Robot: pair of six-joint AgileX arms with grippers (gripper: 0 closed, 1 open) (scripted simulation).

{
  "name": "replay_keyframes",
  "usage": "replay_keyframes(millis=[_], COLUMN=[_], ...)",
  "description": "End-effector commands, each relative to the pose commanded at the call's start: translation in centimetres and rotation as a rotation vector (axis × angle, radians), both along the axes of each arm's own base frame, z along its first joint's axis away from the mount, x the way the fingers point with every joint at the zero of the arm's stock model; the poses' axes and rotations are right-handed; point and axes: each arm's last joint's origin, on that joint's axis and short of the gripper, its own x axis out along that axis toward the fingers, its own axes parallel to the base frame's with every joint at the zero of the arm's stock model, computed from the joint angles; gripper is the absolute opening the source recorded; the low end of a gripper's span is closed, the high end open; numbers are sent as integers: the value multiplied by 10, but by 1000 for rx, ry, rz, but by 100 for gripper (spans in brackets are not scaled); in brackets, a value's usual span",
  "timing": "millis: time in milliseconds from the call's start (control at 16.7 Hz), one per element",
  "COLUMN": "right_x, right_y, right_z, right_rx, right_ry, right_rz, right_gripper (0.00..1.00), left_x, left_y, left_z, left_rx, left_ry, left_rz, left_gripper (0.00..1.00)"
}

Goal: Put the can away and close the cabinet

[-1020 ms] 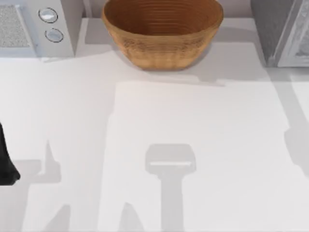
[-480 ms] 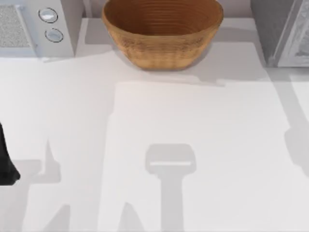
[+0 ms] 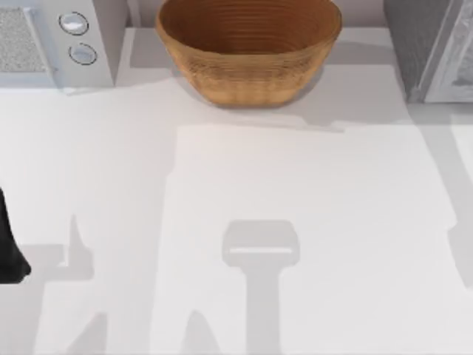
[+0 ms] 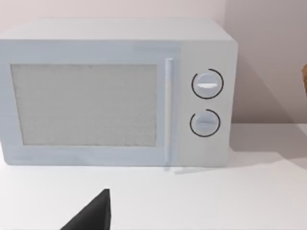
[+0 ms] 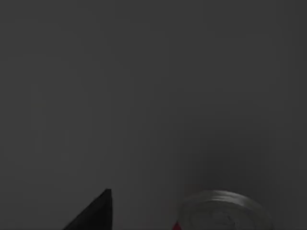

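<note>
L arm (image 3: 10, 251): matte black, rounded bulk, no markings. Both wrist cams: black wedge-shaped pincer finger (image 4: 93, 214).

— What sort of place is it?
— A rendered kitchen counter. A white microwave (image 4: 117, 93) with two dials stands at the far left of the white table (image 3: 295, 222).
— Anything else that shows it?
— A wicker basket (image 3: 249, 48) sits at the back middle, and a grey cabinet (image 3: 432, 48) stands at the far right.
</note>
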Motion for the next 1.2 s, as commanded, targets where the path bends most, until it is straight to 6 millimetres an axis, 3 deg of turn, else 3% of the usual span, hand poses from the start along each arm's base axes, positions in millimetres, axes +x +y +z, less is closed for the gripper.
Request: replay_keyframes(millis=[240,420,540,840,1020,1200], right_x=[-77,-133,-164,-218,-234,-240], right_y=[-11,-19,-23,-32,-34,-36], right_z=[5,-30,-76,-224,-302,-359], right_rx=[-21,-36,-41,-32,-17,0], right_ry=[-71,-72,-42,53,76,88], right_rz=[17,23,24,15,2,-11], right_gripper=[100,100,100,100,100,100], left_x=[0,0,0,0,0,0], left_y=[0,0,0,0,0,0], left_z=[0,0,0,0,0,0], left_rx=[0,0,0,0,0,0], left_ry=[0,0,0,0,0,0], left_rz=[0,0,0,0,0,0], left_gripper=[100,100,100,100,100,100])
